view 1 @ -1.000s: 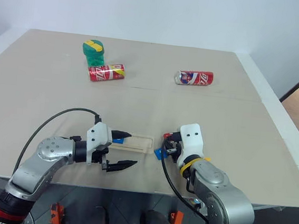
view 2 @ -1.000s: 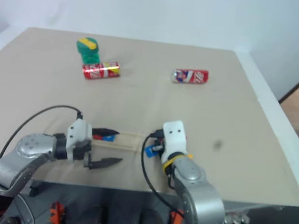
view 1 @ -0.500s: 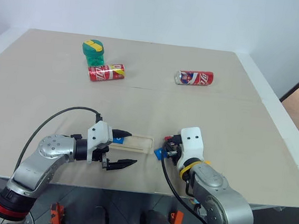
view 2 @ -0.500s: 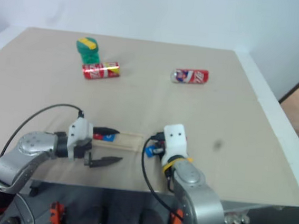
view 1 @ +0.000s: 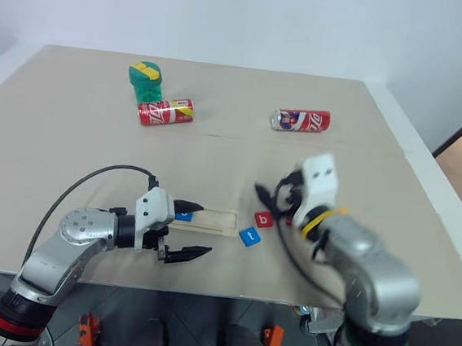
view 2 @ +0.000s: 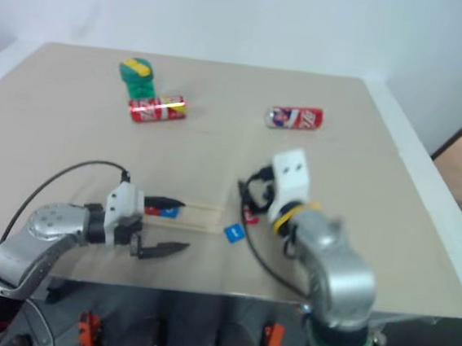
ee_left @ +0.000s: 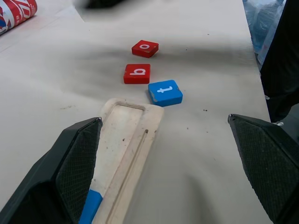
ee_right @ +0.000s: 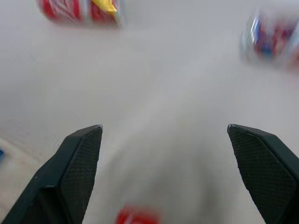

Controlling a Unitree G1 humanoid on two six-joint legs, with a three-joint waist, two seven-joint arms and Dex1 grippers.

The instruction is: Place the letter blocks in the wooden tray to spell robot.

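The wooden tray (view 1: 210, 220) lies near the table's front edge, with a blue letter block (ee_left: 91, 205) in its left end; a red block (view 2: 153, 210) sits beside that one. My left gripper (view 1: 188, 231) is open, with its fingers either side of that end of the tray. Just right of the tray lie a blue "t" block (ee_left: 165, 92), a red "b" block (ee_left: 137, 73) and a red "o" block (ee_left: 145, 47). My right gripper (view 1: 271, 200) hangs open and empty above and behind these loose blocks, blurred.
Two red soda cans lie at the back, one (view 1: 165, 112) beside a green and yellow object (view 1: 145, 80), the other (view 1: 301, 120) further right. The table's front edge runs just below the tray.
My right gripper has opened and risen up and away from the loose blocks, uncovering the red "b" block. The blue "t" block stays where it was. The left arm has not moved.
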